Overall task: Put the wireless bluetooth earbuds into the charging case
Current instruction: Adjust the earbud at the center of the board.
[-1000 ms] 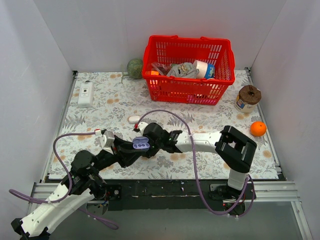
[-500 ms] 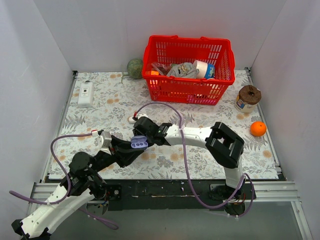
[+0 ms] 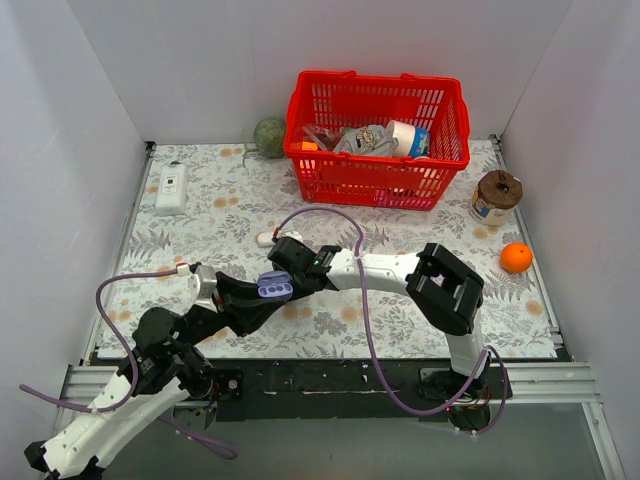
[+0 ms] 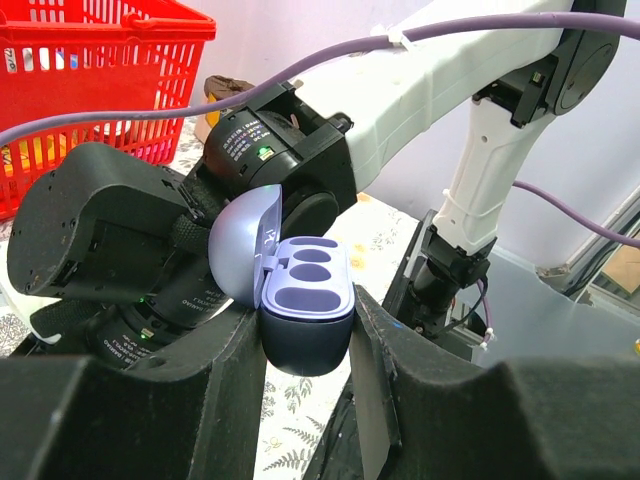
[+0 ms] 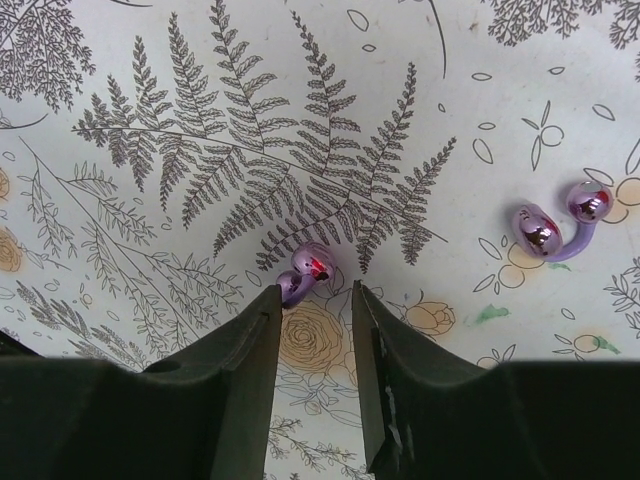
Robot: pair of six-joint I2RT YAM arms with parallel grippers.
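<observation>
The left claw point(image 4: 307, 332) clamps the open case point(image 4: 305, 300) while the right claw point(image 5: 313, 295), narrowly parted and empty, hovers at a bud point(image 5: 305, 270): tiny, light, probably slippery, best pinched across its body.

The charging case point(image 4: 305, 300) sits in the left pincer point(image 4: 305, 340); one earbud point(image 5: 303, 270) lies at the right pincer's point(image 5: 310, 295) tips.

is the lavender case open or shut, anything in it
Open and empty: the lavender oval plastic charging case in the left end effector has its lid up and both sockets bare.
</observation>
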